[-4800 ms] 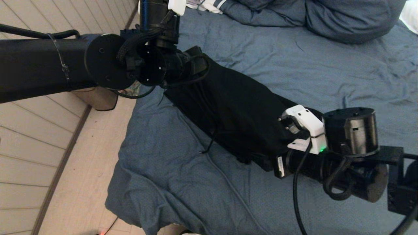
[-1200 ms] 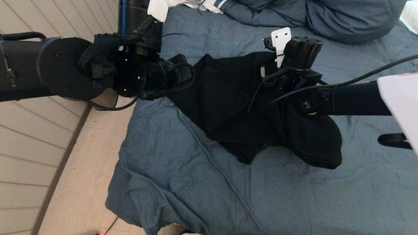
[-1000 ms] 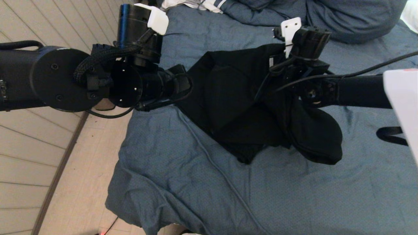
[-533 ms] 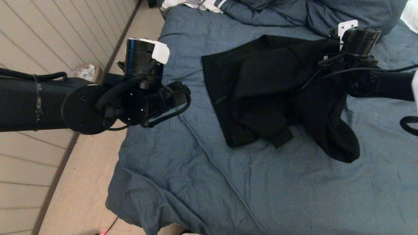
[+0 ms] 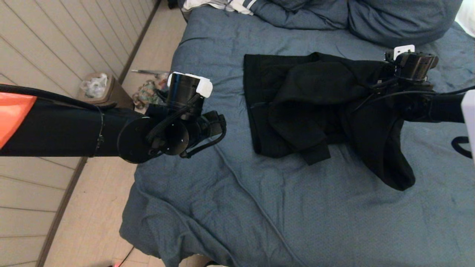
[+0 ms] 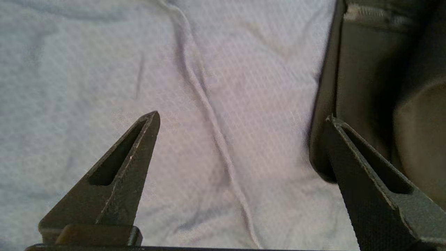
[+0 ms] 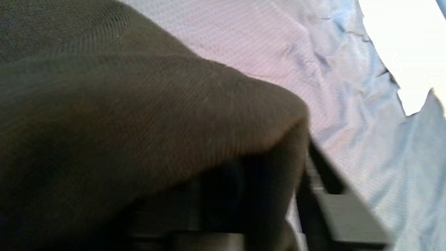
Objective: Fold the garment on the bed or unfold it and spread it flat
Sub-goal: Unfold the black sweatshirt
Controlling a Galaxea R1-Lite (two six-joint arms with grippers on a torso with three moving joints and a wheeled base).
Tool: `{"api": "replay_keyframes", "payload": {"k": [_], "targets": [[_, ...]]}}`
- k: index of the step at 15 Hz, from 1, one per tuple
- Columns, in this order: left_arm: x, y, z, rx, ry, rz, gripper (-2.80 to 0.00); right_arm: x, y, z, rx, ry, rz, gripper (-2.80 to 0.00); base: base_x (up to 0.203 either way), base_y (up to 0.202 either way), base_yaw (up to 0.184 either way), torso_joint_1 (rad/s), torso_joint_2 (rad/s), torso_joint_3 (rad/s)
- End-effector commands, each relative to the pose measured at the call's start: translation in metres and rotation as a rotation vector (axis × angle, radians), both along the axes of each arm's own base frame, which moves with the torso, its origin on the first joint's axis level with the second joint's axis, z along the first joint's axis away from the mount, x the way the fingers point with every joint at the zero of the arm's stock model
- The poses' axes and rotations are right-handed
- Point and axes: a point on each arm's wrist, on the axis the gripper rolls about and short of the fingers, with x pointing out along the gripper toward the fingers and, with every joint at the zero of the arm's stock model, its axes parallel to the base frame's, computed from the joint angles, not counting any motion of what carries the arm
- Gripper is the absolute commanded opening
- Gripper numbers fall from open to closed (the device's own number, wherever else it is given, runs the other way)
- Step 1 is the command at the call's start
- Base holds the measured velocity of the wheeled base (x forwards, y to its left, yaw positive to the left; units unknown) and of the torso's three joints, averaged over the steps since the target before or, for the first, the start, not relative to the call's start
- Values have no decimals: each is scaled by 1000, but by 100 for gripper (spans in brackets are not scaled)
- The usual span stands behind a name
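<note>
— Where was the garment, and how did it lie?

— Bunched on the bed, toward the pillow end and the right side. Its long axis ran across the bed, from the straight edge nearest the left side over to the right arm, where one part drooped back toward the foot. A ribbed cuff stuck out of the heap toward the foot as well.

— What was the surface like?

— A wrinkled slate-blue duvet, with a long crease running down toward the foot corner. Blue pillows sat at the head edge, and a white striped cloth lay at the head corner on the left. Off the left edge were pale floorboards and a small brown bin with a bag in it.

— And the left gripper?

— Spread wide and holding nothing. It hung over bare duvet near the left edge, just beside the garment's straight edge (the left wrist camera caught that edge right by one finger).

— The right gripper?

— At the garment's far right end, near the pillows. Black fabric was draped over it in the right wrist view, so I could not tell how far apart its jaws stood or whether they gripped the cloth.
</note>
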Motion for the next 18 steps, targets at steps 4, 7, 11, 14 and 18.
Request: {"api": "replay_keyframes", "payload": {"k": [4, 7, 11, 14, 18], "targets": [[0, -5, -4, 4, 7, -9, 0, -24, -28, 18, 98, 13, 58, 0, 0, 0, 0, 0, 0, 0], [-4, -13, -2, 0, -2, -33, 0, -58, -54, 32, 302, 91, 233, 0, 0, 0, 0, 0, 0, 0], [-7, -27, -10, 16, 9, -56, 0, -84, -106, 32, 429, 52, 193, 0, 0, 0, 0, 0, 0, 0], [-9, -34, -17, 27, 23, -71, 0, -117, -103, 49, 658, 29, 322, 0, 0, 0, 0, 0, 0, 0], [-8, -37, -21, 32, 30, -76, 0, -175, -62, 88, 961, 33, 654, -280, 0, 0, 0, 0, 0, 0]]}}
